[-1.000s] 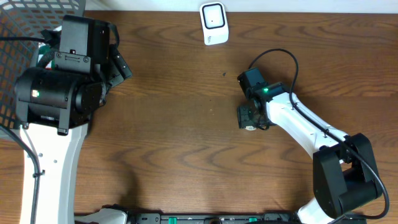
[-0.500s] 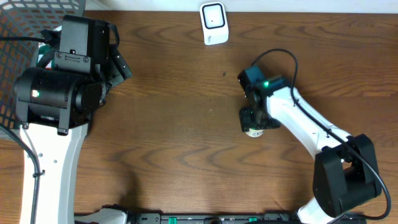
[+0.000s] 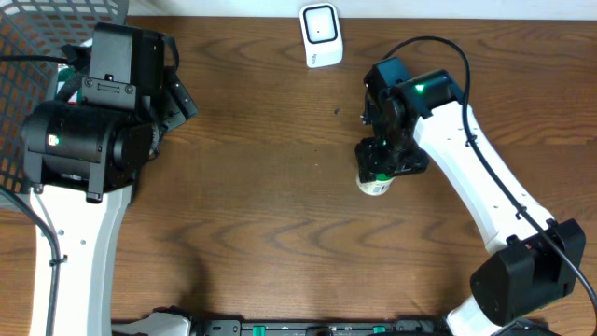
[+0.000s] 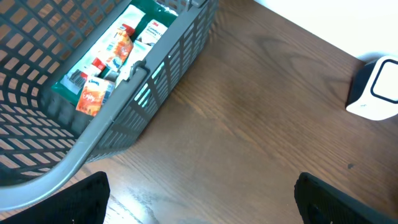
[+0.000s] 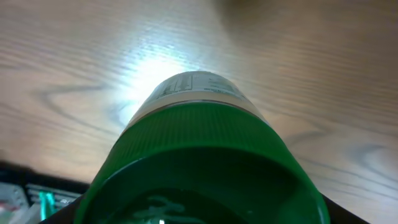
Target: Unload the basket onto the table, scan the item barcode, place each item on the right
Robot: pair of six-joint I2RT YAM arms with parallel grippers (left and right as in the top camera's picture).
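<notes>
**Dark wood table, bottle gripped in the right gripper**

On my overhead view the right gripper sits right of centre with its fingers closed partway around a green-capped bottle. The bottle's white lower end pokes out just below the fingers. On the right wrist view the ribbed green cap fills the lower frame, and a strip of printed white label shows beyond it, over brown wood grain. The bottle is held clear of the table.

A white barcode scanner stands at the top edge of the overhead frame, up and left of the bottle and well apart from it.

Far left, the left gripper has its fingers spread wide and holds nothing; their dark tips sit in the two lower corners of its wrist view. Beyond them, upper left, is a grey mesh basket with colourful packets inside.
</notes>
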